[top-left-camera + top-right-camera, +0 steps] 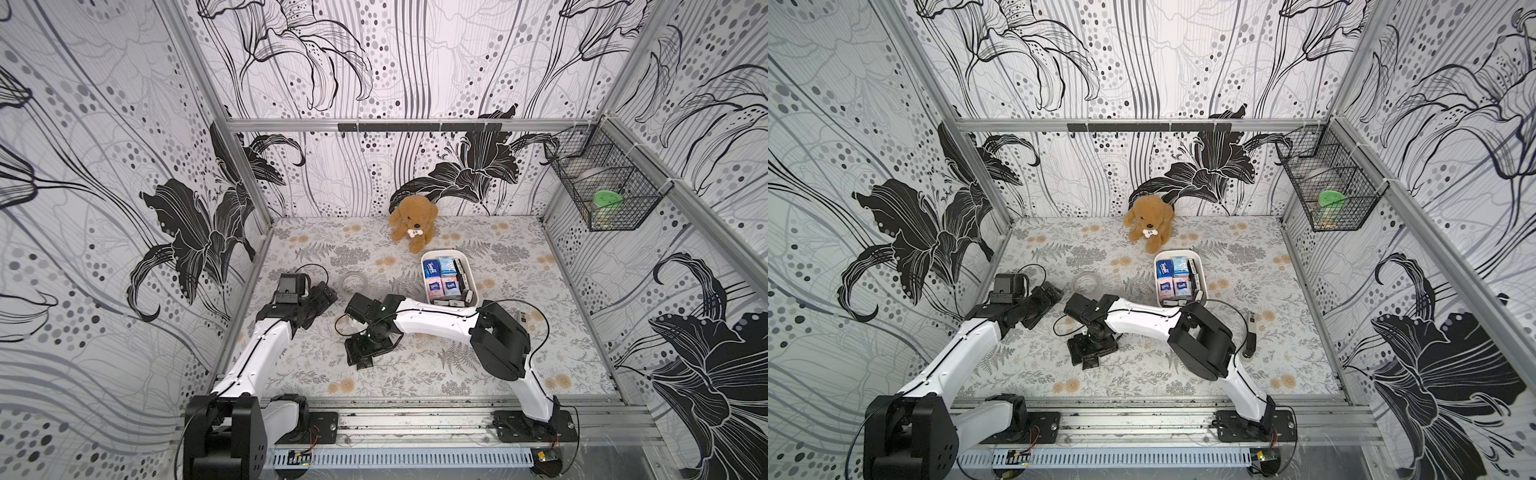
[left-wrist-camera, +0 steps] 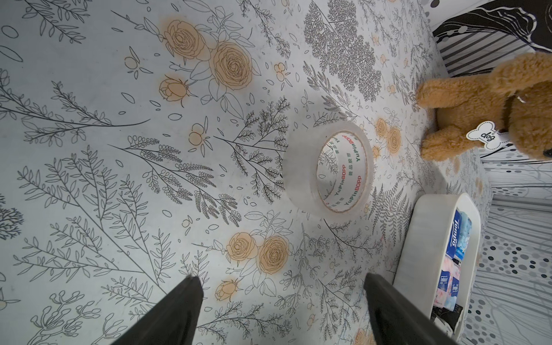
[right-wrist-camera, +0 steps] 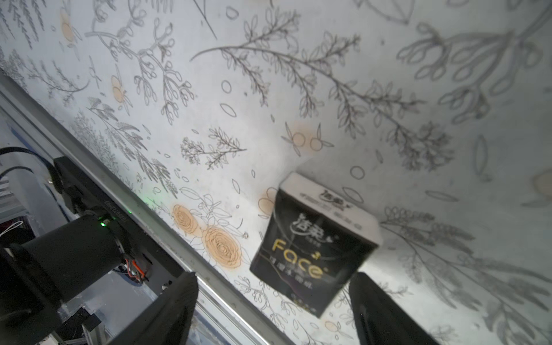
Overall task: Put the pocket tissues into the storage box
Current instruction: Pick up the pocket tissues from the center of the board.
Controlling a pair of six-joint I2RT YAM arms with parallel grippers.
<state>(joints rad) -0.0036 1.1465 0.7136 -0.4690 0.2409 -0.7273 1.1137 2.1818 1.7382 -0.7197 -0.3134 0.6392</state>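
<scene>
Gap wide on both: right tool (image 3: 273, 275) empty, black packet (image 3: 316, 245) just ahead; left tool (image 2: 280, 277) empty, near tape roll (image 2: 298, 173).

Left arm (image 1: 259, 353) and right arm (image 1: 432, 320): glossy white, rounded link shells joined by boxy matte-black joint housings (image 1: 500, 347), each mounted on a flat black base plate (image 1: 536, 430) with visible screw heads. Thin black cables (image 1: 536, 332) loop along the links, red and orange wires (image 1: 313, 435) show at the bases, and a small green light (image 3: 103, 223) glows on a black cylindrical wrist joint. The gripper fingers (image 2: 176, 310) are flat, matte black and tapered towards the tips.
</scene>
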